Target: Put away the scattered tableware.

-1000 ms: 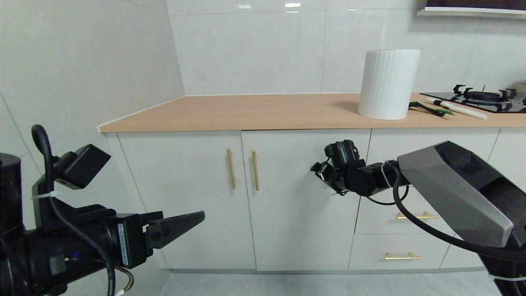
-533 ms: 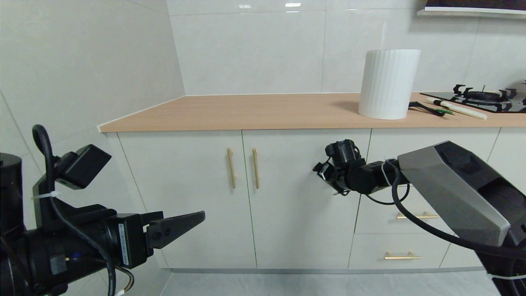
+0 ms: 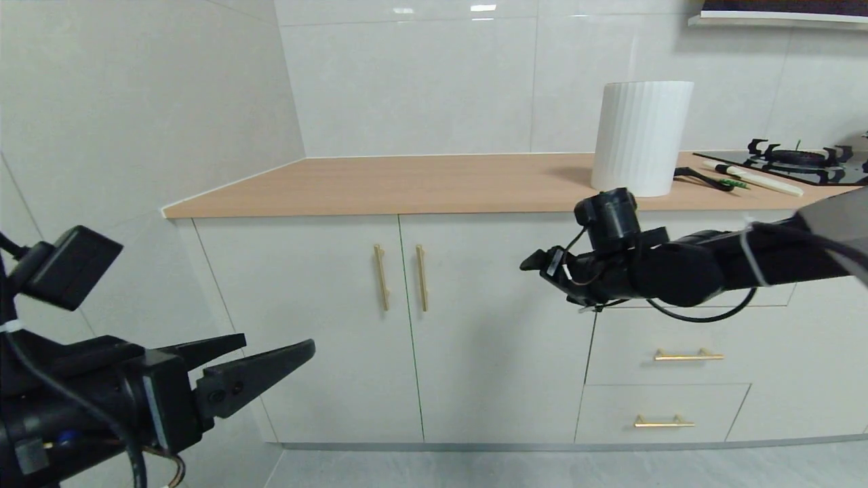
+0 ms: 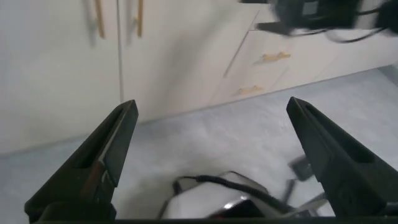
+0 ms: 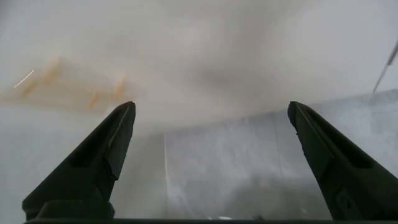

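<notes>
While left gripper point(image 3: 279, 343) stays about level, right gripper point(image 3: 536, 263) rises toward countertop point(image 3: 420, 183).

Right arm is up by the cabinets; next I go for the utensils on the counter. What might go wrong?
1. The right end effector sits below the countertop edge, near the cabinet fronts; rising straight up may clip that edge.
2. The tall white container stands right beside the utensils; a sideways reach might tip it.
3. The utensils lie at the stove edge, so a grasp may snag there.
</notes>
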Robot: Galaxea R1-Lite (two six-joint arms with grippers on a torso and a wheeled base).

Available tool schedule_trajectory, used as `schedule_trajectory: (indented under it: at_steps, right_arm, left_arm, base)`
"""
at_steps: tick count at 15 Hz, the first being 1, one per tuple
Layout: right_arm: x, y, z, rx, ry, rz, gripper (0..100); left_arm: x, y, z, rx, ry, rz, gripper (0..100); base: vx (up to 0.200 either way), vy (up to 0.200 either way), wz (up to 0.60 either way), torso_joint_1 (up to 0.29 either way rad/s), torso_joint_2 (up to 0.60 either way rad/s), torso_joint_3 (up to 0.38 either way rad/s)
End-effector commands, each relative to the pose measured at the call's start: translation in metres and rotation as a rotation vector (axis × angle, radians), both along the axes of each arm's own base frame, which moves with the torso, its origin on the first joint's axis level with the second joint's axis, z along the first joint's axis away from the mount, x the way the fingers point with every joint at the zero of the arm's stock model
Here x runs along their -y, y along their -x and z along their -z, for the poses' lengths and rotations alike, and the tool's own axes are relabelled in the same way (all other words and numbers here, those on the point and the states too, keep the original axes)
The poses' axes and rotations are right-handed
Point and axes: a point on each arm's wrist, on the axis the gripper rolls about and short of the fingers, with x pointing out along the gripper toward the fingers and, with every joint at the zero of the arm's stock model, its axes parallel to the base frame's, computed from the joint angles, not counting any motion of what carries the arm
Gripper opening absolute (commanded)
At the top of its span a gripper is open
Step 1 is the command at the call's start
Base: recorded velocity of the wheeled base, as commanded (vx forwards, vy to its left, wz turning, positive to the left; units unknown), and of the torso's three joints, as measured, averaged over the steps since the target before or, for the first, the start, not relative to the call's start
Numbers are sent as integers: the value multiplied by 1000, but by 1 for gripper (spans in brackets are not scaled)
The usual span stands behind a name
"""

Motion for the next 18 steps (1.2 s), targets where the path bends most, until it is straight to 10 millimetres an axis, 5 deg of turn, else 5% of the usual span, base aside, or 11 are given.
schedule_trajectory:
  at_steps: [1, 2, 3, 4, 5, 7, 10, 13, 18]
  right_arm:
    - [43, 107, -75, 160, 8, -90, 100]
    - [43, 107, -75, 160, 8, -90, 100]
    - [82, 177, -87, 249, 42, -100, 100]
    - [105, 214, -82, 308, 120, -85, 100]
    - [118, 232, -79, 354, 185, -71, 100]
    - [165, 313, -71, 610, 368, 6, 100]
    - [189, 375, -56, 725, 438, 121, 100]
    - [195, 424, -31, 780, 510, 277, 100]
    - [192, 419, 2, 684, 632, 397, 100]
  left_arm:
    - [-16, 26, 2, 93, -37, -7, 100]
    - [-16, 26, 2, 93, -37, -7, 100]
    - [-35, 52, 5, 202, -59, -46, 100]
    - [-44, 70, 2, 268, -31, -56, 100]
    - [-48, 78, 1, 296, -19, -66, 100]
    - [-65, 116, 7, 369, 10, -104, 100]
    - [-78, 156, 22, 433, 22, -190, 100]
    - [-81, 181, 48, 468, 7, -274, 100]
    - [-78, 179, 57, 442, -59, -425, 100]
  base:
    - [0, 0, 0, 0, 0, 0]
    - [0, 0, 0, 0, 0, 0]
    - [0, 0, 0, 0, 0, 0]
    - [0, 0, 0, 0, 0, 0]
    - [0, 0, 0, 0, 0, 0]
    - [0, 0, 0, 0, 0, 0]
    - [0, 0, 0, 0, 0, 0]
    - [0, 0, 0, 0, 0, 0]
    - [0, 0, 0, 0, 0, 0]
